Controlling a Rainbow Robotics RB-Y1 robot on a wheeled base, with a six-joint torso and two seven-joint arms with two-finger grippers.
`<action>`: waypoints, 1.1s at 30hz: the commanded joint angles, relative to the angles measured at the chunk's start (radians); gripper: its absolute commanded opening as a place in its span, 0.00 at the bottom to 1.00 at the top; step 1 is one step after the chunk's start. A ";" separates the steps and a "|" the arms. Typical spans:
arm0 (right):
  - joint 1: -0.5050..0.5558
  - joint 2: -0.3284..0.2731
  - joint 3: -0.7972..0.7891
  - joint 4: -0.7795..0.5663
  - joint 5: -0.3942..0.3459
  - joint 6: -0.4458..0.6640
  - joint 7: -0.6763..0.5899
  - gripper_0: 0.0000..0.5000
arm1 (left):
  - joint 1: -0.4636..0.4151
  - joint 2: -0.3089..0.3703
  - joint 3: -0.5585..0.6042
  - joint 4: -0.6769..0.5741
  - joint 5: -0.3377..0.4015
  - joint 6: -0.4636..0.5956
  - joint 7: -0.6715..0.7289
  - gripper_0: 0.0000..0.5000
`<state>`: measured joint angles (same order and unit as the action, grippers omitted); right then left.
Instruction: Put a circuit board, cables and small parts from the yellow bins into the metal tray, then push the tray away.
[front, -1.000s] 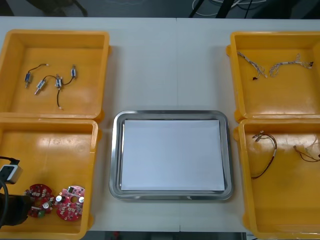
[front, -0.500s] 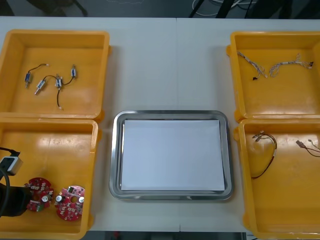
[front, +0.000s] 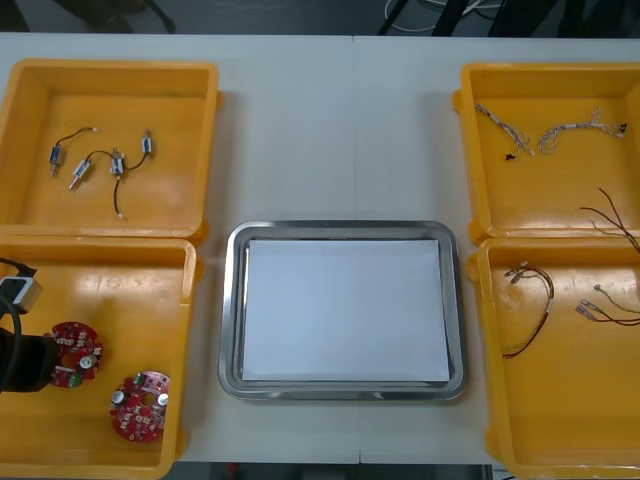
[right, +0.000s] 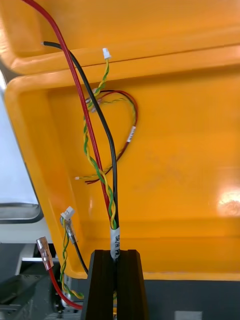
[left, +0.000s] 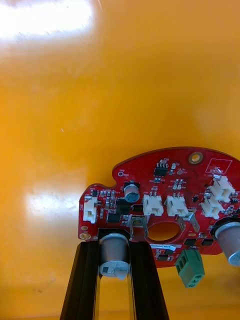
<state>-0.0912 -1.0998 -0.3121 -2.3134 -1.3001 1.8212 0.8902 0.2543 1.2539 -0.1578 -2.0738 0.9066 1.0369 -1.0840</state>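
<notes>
Left gripper (left: 115, 250) holding board (left: 165, 175), second board (front: 140, 405) near, right gripper (right: 116, 255) pinching cables (right: 114, 235)

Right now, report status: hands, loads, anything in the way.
Left hand shut on red circuit board in near left bin. Right hand shut on red, black and yellow cable over near right bin. Metal tray unloaded, nothing blocking it.
</notes>
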 joint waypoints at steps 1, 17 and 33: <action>-0.035 -0.071 0.044 -0.115 -0.015 -0.042 0.108 0.00 | -0.073 -0.033 0.001 0.037 0.011 0.011 -0.021 0.00; -0.222 -0.101 0.304 -0.296 0.028 -0.089 0.248 0.00 | -0.121 -0.048 -0.049 0.070 0.008 -0.003 -0.011 0.00; -0.384 -0.101 0.498 -0.287 0.090 -0.109 0.288 0.00 | -0.122 -0.048 -0.051 0.070 0.006 -0.017 0.001 1.00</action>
<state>-0.4495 -1.1614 0.1801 -2.5902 -1.2136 1.7218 1.1501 0.1531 1.2141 -0.1976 -2.0013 0.9102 1.0305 -1.0839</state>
